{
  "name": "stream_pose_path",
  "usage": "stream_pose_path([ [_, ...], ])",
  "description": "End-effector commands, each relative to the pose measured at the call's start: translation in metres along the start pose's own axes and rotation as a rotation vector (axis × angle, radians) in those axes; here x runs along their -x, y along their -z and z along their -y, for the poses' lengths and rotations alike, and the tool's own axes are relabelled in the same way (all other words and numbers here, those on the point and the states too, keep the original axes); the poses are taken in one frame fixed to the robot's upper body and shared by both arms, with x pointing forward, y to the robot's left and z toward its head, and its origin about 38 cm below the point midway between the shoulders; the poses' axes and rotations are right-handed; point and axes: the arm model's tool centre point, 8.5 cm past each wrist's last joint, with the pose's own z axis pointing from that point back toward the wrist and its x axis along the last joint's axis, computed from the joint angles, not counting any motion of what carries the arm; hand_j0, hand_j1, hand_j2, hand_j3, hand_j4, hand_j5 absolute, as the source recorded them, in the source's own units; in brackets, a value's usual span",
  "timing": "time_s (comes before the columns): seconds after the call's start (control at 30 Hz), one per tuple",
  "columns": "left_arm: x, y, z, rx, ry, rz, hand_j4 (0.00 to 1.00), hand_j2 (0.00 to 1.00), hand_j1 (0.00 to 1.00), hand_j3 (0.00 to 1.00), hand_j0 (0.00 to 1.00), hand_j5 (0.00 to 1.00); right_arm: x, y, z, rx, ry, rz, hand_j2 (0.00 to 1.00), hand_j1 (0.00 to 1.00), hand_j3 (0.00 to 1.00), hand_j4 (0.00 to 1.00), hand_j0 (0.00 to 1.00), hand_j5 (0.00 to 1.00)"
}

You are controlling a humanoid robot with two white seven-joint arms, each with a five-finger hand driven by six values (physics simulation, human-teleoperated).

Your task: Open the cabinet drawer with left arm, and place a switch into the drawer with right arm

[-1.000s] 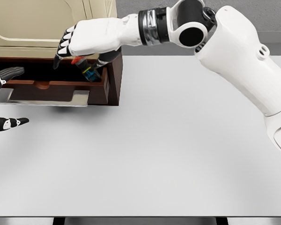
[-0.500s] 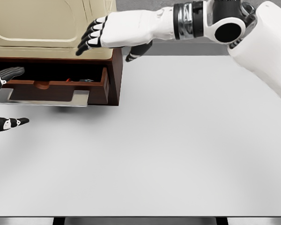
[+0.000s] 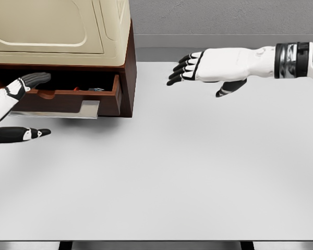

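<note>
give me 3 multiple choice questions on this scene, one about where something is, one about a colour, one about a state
1. Where is the right hand?
A. inside the drawer
B. above the table, right of the cabinet
C. resting on top of the cabinet

2. What colour is the cabinet front panel?
A. cream
B. blue
C. black

3. What state is the drawer in?
A. pulled open
B. fully closed
C. lying on the table

Answers:
1. B, the hand hangs over the white table, well clear of the cabinet side.
2. A, the panel above the drawer is pale cream, with dark brown wood below.
3. A, the drawer front stands out from the cabinet and small items show inside; the left hand is beside it.
</note>
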Motion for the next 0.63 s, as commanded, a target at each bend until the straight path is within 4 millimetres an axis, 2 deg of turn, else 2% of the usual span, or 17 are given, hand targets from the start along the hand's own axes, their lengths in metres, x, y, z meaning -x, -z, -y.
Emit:
stream_pose_path([
  [0.0, -0.001, 0.006, 0.011, 0.027, -0.023, 0.014, 1.00, 1.00, 1.00, 1.00, 1.00, 1.00, 0.003, -0.013, -0.002, -0.008, 0.004, -0.026, 1.00, 1.00, 1.00, 1.00, 1.00, 1.00],
  [0.1, -0.001, 0.006, 0.013, 0.039, -0.009, 0.005, 1.00, 1.00, 1.00, 1.00, 1.00, 1.00, 0.005, -0.017, -0.006, -0.016, 0.012, -0.036, 1.00, 1.00, 1.00, 1.00, 1.00, 1.00],
  [0.2, -0.001, 0.006, 0.013, 0.040, -0.009, 0.003, 1.00, 1.00, 1.00, 1.00, 1.00, 1.00, 0.013, -0.041, -0.014, -0.044, 0.022, -0.094, 1.00, 1.00, 1.00, 1.00, 1.00, 1.00],
  [0.33, 0.000, 0.006, 0.014, 0.044, -0.007, 0.002, 1.00, 1.00, 1.00, 1.00, 1.00, 1.00, 0.015, -0.047, -0.016, -0.051, 0.026, -0.109, 1.00, 1.00, 1.00, 1.00, 1.00, 1.00],
  [0.47, 0.000, 0.006, 0.016, 0.057, 0.005, -0.009, 1.00, 1.00, 1.00, 1.00, 1.00, 1.00, 0.020, -0.073, -0.040, -0.088, 0.086, -0.158, 1.00, 1.00, 1.00, 1.00, 1.00, 1.00],
  [0.6, 0.001, 0.006, 0.016, 0.061, 0.010, -0.013, 1.00, 1.00, 1.00, 1.00, 1.00, 1.00, 0.021, -0.081, -0.045, -0.075, 0.103, -0.177, 1.00, 1.00, 1.00, 1.00, 1.00, 1.00],
])
